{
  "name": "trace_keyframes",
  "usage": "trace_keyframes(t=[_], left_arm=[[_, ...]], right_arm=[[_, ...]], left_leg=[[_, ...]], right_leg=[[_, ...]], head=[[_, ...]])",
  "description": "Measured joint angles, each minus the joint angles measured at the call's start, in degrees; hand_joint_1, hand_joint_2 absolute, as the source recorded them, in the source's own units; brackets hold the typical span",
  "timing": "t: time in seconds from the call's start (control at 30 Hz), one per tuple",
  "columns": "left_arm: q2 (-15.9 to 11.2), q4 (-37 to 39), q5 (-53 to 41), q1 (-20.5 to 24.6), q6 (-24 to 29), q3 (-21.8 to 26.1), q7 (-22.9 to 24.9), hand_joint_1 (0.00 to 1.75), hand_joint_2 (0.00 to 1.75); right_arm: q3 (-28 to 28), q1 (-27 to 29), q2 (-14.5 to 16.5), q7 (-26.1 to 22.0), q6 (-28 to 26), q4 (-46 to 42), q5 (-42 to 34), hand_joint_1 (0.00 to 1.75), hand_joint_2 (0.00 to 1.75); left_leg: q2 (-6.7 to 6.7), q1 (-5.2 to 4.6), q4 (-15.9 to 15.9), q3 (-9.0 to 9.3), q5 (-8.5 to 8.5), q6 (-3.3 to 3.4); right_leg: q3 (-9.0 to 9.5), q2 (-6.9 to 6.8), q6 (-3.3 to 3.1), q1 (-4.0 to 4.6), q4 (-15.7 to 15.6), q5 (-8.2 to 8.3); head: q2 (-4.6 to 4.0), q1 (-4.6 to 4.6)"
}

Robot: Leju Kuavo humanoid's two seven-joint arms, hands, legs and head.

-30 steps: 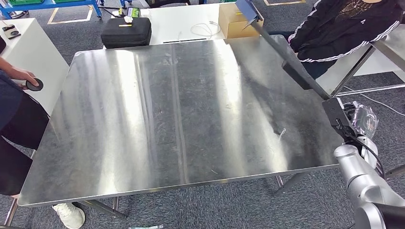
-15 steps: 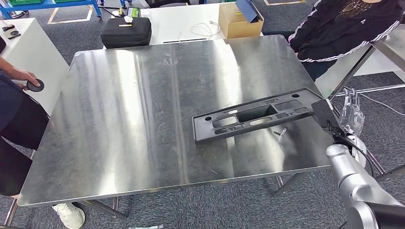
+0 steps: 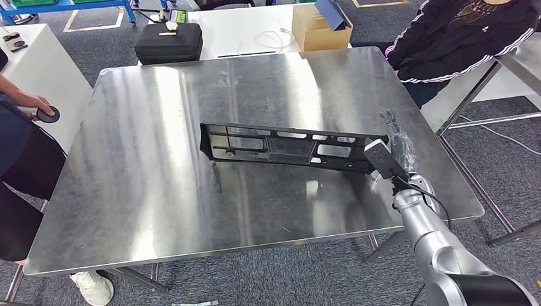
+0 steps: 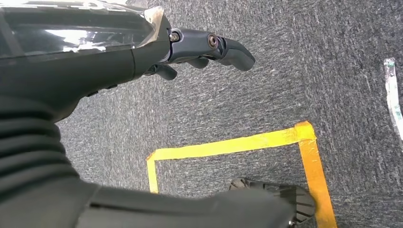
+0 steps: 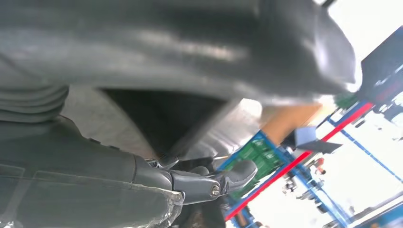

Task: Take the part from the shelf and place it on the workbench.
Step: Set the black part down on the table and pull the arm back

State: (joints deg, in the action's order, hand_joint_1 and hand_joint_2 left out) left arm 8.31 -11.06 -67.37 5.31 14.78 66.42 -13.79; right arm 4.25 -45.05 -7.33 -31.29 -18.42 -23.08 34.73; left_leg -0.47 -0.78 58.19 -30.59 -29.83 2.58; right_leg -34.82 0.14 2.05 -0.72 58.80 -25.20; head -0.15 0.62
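Observation:
The part is a long black plastic frame with several cut-outs. It stands tilted on its long edge across the middle of the steel workbench; I cannot tell whether it touches the surface. My right hand grips its right end, above the table's right side. In the right wrist view the part is a blurred dark mass close above the fingers. My left hand hangs over the carpet with its fingers apart and nothing in them.
A black case and a cardboard box sit on a white table beyond the workbench. A person sits at the far right. Another person's hand rests at the left. Yellow tape marks the floor.
The part swung down from pointing away along the right edge to lying across the table, then moved left toward the middle. My right hand came in over the table's right side.

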Motion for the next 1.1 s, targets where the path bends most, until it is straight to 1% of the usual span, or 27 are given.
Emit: trace_keyframes(t=[0.2,0.4,0.63,0.93,1.1], left_arm=[[0.0,0.0,-0.4,0.0,0.0,0.0,0.5,0.0,0.0],[0.0,0.0,-0.9,0.0,-0.2,0.0,0.6,0.0,0.0],[0.0,0.0,-1.5,0.0,-0.3,-0.1,0.8,0.0,0.0],[0.0,0.0,-1.6,0.0,-0.2,-0.1,0.9,0.0,0.0],[0.1,0.0,-1.5,0.0,-0.1,-0.1,1.0,0.0,0.0]], right_arm=[[2.7,1.4,0.7,0.4,-0.8,-1.7,1.1,0.0,0.0],[4.7,2.4,0.6,1.3,-2.9,-2.8,1.3,0.0,0.0],[5.9,3.2,0.4,1.3,-3.4,-3.6,0.5,0.0,0.0],[6.7,3.9,0.5,0.4,-3.0,-4.5,-1.2,0.0,0.0],[7.1,4.8,0.9,-1.8,-2.2,-6.1,-4.1,0.0,0.0]], left_leg=[[0.02,-0.05,0.0,0.02,-0.01,0.01],[0.03,-0.05,0.0,0.08,-0.01,0.01],[0.03,-0.02,0.0,0.18,-0.02,0.0],[0.04,0.0,0.0,0.25,-0.02,0.0],[0.03,0.0,0.0,0.25,-0.02,0.0]], right_leg=[[0.02,0.0,0.0,-0.01,0.0,0.0],[0.05,0.01,0.0,-0.01,0.0,0.0],[0.14,0.02,0.0,0.0,0.0,0.0],[0.23,0.03,0.0,-0.01,0.0,0.0],[0.23,0.03,0.0,-0.01,0.0,0.0]], head=[[0.0,-0.01],[0.0,-0.02],[0.0,-0.02],[0.0,-0.01],[0.0,-0.02]])
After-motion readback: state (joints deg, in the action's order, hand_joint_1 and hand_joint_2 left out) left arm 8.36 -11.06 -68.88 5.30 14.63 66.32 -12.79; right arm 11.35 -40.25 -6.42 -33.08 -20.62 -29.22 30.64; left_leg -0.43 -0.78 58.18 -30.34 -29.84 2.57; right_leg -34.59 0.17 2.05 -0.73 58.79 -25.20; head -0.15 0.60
